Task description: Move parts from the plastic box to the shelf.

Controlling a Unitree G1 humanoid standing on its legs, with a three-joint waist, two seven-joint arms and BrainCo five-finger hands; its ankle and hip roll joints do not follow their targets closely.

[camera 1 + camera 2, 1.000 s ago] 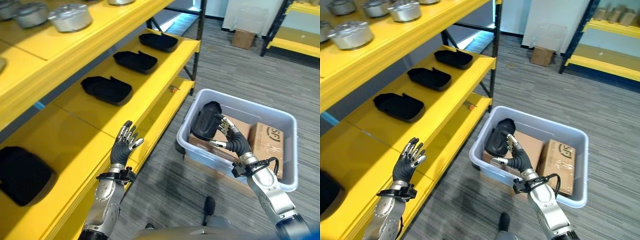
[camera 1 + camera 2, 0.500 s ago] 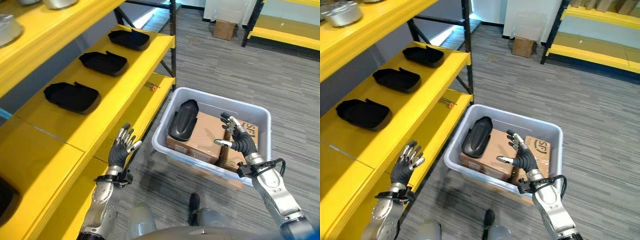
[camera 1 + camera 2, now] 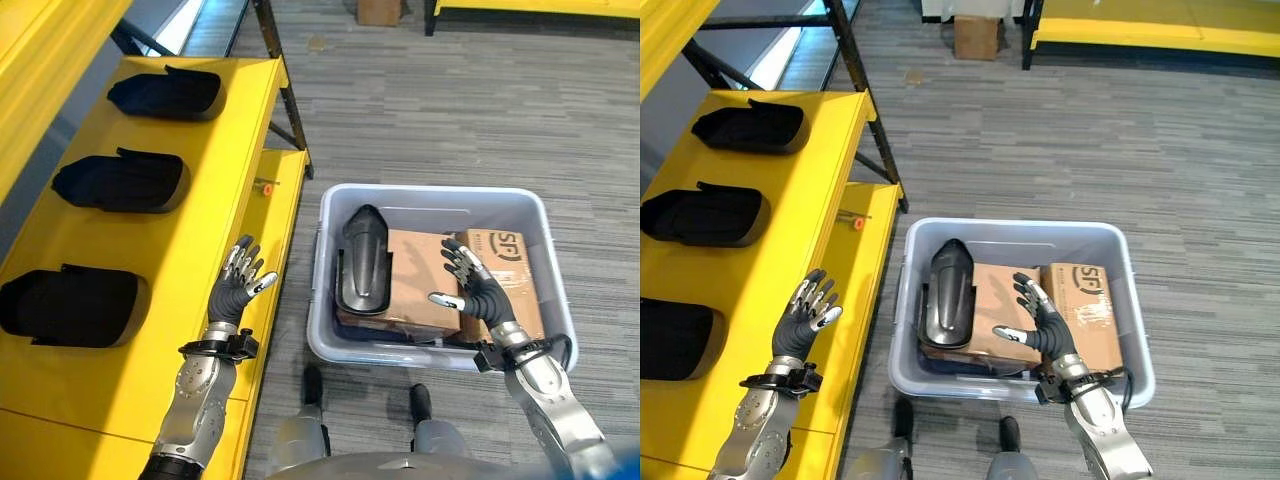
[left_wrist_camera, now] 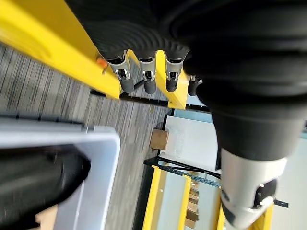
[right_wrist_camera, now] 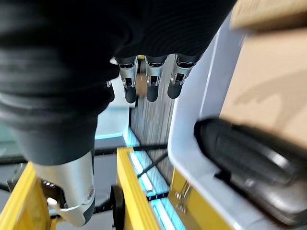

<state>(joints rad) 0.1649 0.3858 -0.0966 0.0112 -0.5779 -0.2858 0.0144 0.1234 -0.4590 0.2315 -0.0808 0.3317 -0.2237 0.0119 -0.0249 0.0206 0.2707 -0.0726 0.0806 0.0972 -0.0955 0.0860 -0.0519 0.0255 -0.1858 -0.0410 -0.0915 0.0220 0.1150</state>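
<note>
Cardboard box (image 3: 975, 37) on grey carpet (image 3: 1060, 140)

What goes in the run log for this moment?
left hand: open, over shelf edge | right hand: open, above cardboard boxes | black part: in plastic box, ungrasped

Both silver-grey arms reach forward from the bottom of the head views, forearms rising toward the hands. The left hand (image 3: 237, 286) is raised with its back toward the camera, fingers straight and slightly fanned, thumb held out to the side, holding nothing. The right hand (image 3: 1042, 326) is lifted in the same way, fingers spread and relaxed, thumb pointing inward toward the left arm, and it too is empty.
</note>
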